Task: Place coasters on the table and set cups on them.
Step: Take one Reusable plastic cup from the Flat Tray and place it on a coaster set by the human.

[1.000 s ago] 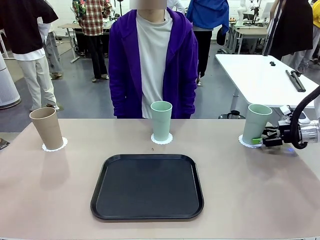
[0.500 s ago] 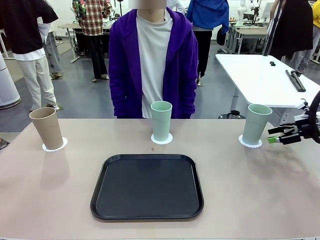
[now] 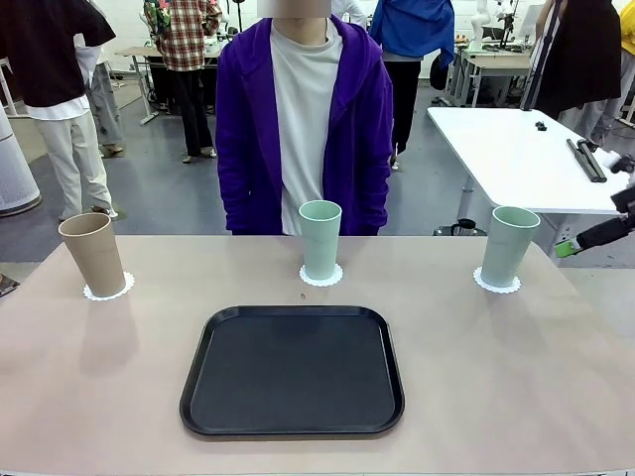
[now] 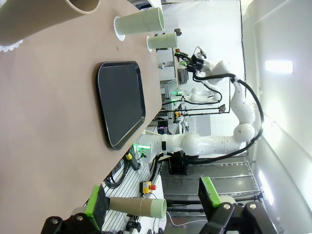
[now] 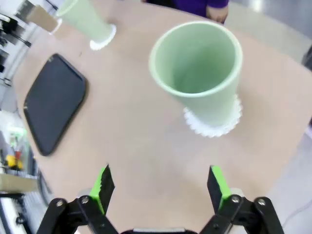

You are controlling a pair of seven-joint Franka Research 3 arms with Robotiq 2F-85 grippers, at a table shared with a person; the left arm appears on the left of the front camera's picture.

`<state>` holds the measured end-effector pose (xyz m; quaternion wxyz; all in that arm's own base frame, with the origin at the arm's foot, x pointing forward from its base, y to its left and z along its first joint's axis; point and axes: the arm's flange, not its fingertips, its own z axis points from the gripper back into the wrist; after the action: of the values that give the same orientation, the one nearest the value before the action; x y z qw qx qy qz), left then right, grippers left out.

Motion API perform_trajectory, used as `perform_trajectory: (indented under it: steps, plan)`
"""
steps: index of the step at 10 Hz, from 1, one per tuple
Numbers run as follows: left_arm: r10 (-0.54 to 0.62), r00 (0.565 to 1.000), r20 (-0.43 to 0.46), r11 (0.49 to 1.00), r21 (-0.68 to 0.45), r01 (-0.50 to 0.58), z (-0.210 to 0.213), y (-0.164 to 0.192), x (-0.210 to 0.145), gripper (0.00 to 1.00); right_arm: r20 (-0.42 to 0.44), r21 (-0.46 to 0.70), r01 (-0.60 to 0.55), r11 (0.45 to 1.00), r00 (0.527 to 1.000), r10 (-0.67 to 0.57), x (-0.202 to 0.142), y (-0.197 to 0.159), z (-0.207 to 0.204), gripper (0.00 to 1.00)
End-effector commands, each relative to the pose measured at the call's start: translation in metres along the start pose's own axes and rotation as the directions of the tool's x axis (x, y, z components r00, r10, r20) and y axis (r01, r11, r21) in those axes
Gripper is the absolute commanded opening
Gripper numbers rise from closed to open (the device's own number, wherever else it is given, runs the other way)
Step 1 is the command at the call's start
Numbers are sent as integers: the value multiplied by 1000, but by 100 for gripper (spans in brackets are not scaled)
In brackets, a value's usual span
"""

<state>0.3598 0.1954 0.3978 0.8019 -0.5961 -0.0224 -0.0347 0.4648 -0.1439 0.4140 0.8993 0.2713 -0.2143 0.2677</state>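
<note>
- Right claw (image 5: pixel 158 187): fingers spread apart, holding nothing; the right mint cup (image 5: pixel 199 73) stands upright just ahead of it on its coaster (image 5: pixel 214 126), apart from the pads.
- Left claw (image 4: pixel 153 204): fingers apart, empty, off the desk (image 3: pixel 496 377) edge; the tan cup (image 3: pixel 92 253) is near it.
- Each cup sits centred on a doily, so rims stay level; middle mint cup (image 3: pixel 319 239) likewise.
- Black tray (image 3: pixel 293 370) lies bare.
- Judged: task looks complete.

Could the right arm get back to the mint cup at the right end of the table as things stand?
Probably yes. The right gripper is open, holds nothing, and looks down on the mint cup, which stands upright on its coaster. Bare table lies between them; the tray sits well aside.
</note>
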Motion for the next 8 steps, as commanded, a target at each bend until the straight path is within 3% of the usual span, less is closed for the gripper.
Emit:
perform_trajectory:
  steps: [1, 3, 6, 8]
  plan:
    - [-18, 1000, 5, 1000, -14, 18, 1, -1, -2, 100, -155, -6, 110, 994, 982, -110, 22, 47, 2, 100]
    - [-18, 1000, 5, 1000, -14, 18, 1, -1, -2, 100, -321, -178, 132, 975, 929, -184, 38, 91, -1, 100]
    - [-18, 1000, 5, 1000, -14, 18, 1, -1, -2, 100, -373, -293, 106, 950, 902, -216, 60, 144, -5, 100]
    - [-18, 1000, 5, 1000, -14, 18, 1, -1, -2, 100, -358, -345, 96, 934, 906, -225, 67, 144, -3, 100]
